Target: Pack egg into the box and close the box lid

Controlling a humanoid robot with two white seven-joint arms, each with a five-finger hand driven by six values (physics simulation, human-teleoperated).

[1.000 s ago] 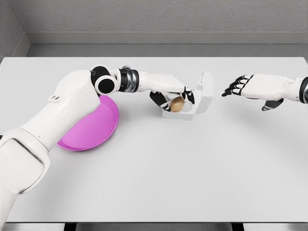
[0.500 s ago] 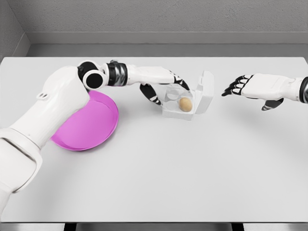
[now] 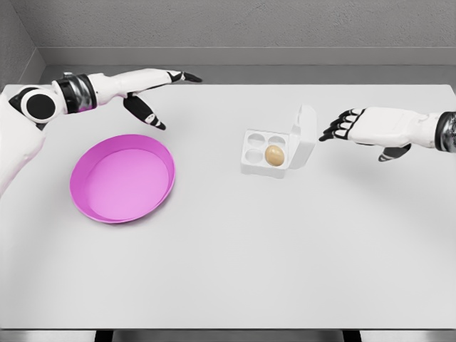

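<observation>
- The egg (image 3: 274, 154) sits in the box (image 3: 265, 162), in its cell at 4 o'clock.
- The lid (image 3: 305, 137) stands at the box's 3 o'clock.
- The bowl (image 3: 122, 178) lies at the box's 9 o'clock, well apart.

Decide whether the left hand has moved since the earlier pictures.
Yes. The left hand has pulled away from the box, leftward and toward the table's far edge, past the pink bowl.
</observation>
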